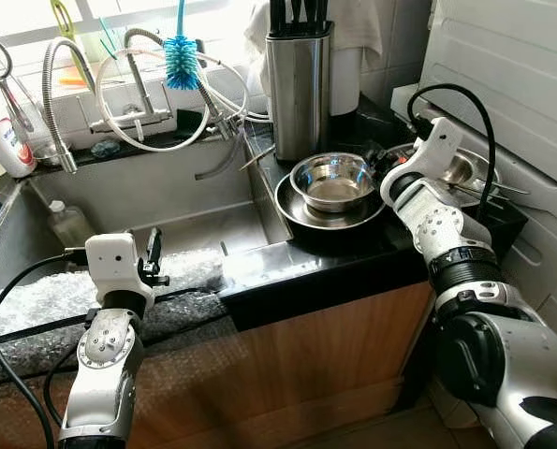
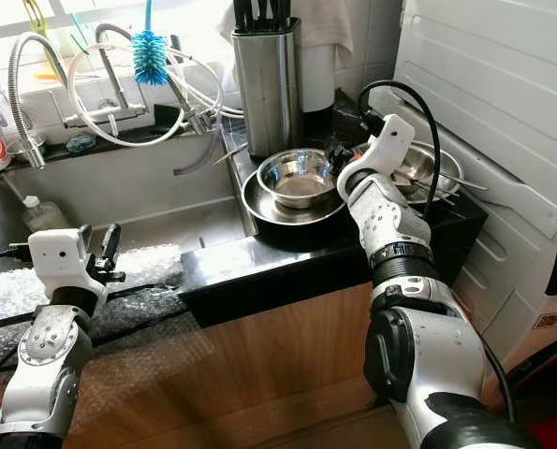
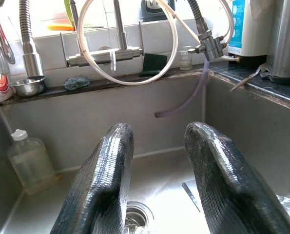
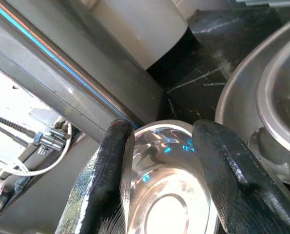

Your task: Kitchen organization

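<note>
— Steel first: how many bowls do you count on the black counter (image 1: pixel 353 257)?

— Four pieces that I can make out. One small steel bowl (image 1: pixel 332 181) sits inside one wider steel dish (image 1: pixel 297 210), just to the right of the sink (image 1: pixel 194 229). A second steel basin (image 2: pixel 426 166) lies farther right, partly behind the right arm, with a smaller bowl inside it and thin utensils across its rim; I cannot count those.

— And the right pincer (image 4: pixel 159 175)?

— It is at the small bowl. In the right wrist view its two black fingers (image 4: pixel 106 180) stand apart with the bowl's shiny inside showing between them. The jaws are spread, and I cannot tell whether either finger touches the rim.

— The left pincer (image 3: pixel 157 180)?

— Held over the sink's near edge, above a sheet of bubble wrap (image 1: pixel 35 299) draped along the front. Its two fingers are apart with nothing between them; past them lies the sink floor and its one drain (image 3: pixel 135 217).

— What else is around the sink?

— One tall steel knife block (image 1: pixel 298 79) stands behind the bowls, with dark handles sticking out of the top. One blue bottle brush (image 1: pixel 180 58) hangs by the window. Two flexible metal spouts rise from the back ledge, with a loop of pale hose (image 1: pixel 156 140) around the tap. One clear plastic bottle (image 3: pixel 30 163) stands inside the sink at its left wall, and one white bottle with a red cap (image 1: pixel 2 136) stands on the ledge at the far left.
</note>
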`<state>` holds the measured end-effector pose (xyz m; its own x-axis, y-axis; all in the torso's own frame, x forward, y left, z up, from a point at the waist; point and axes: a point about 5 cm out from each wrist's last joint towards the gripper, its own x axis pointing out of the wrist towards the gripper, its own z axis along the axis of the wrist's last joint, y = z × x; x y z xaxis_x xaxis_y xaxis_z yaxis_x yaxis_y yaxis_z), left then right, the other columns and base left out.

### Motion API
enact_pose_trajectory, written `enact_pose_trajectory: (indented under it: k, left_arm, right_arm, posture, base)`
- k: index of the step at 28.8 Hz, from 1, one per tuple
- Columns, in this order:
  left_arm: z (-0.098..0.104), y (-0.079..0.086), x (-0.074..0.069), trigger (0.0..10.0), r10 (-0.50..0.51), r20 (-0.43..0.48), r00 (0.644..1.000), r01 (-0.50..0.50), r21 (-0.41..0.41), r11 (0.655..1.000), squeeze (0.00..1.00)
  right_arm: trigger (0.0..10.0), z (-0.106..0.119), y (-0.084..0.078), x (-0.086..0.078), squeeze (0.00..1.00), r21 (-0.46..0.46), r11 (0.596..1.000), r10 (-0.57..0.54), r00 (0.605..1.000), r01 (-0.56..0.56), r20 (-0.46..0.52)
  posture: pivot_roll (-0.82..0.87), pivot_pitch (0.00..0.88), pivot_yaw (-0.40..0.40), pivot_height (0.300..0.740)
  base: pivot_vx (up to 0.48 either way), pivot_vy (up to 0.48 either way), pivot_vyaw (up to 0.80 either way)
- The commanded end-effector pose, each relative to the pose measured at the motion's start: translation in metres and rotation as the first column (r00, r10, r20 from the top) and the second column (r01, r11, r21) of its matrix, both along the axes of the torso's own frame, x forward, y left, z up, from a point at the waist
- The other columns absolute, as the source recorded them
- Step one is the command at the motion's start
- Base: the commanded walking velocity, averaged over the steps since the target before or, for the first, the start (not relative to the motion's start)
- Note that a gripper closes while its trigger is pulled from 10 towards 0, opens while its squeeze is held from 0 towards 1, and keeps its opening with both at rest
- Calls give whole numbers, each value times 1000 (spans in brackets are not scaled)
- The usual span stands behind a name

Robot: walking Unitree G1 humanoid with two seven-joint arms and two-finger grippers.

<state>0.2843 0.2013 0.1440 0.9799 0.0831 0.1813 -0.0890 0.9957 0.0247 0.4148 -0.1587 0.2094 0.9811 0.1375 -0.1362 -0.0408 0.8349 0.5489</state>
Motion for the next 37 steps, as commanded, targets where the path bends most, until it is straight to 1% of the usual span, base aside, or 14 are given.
enact_pose_trajectory:
  k: [1,9,12,29,34,37]
  left_arm:
    - [2,3,0,10000,-4,-7,1000,4,35,999,0]
    - [2,3,0,10000,-4,-13,1000,5,37,999,0]
    - [1,2,0,10000,-8,-16,1000,8,35,999,0]
    - [-1,2,0,10000,-5,-34,999,6,43,999,0]
    - [-2,2,0,10000,-7,-44,999,9,47,999,0]
    - [-5,1,0,10000,-11,-54,998,14,49,999,0]
  right_arm:
    - [10000,8,5,3,0,8,1000,6,1000,-6,9]
    - [10000,5,4,3,0,-5,1000,2,1000,-2,-22]
    - [10000,0,3,3,0,-9,1000,-13,999,12,-47]
    - [10000,-3,2,3,0,0,999,-32,997,32,-69]
    - [10000,-6,1,3,0,-5,999,-35,996,35,-83]
    - [10000,-11,2,2,0,-25,999,-29,994,27,-105]
  posture:
    - [-8,0,103,740]
    - [-8,0,102,740]
    - [-8,0,101,740]
    - [-1,0,97,740]
    - [-6,0,101,740]
    - [-8,0,100,740]
  base:
    - [0,0,0]
    - [0,0,0]
    - [0,0,0]
    - [0,0,0]
    - [0,0,0]
    - [0,0,0]
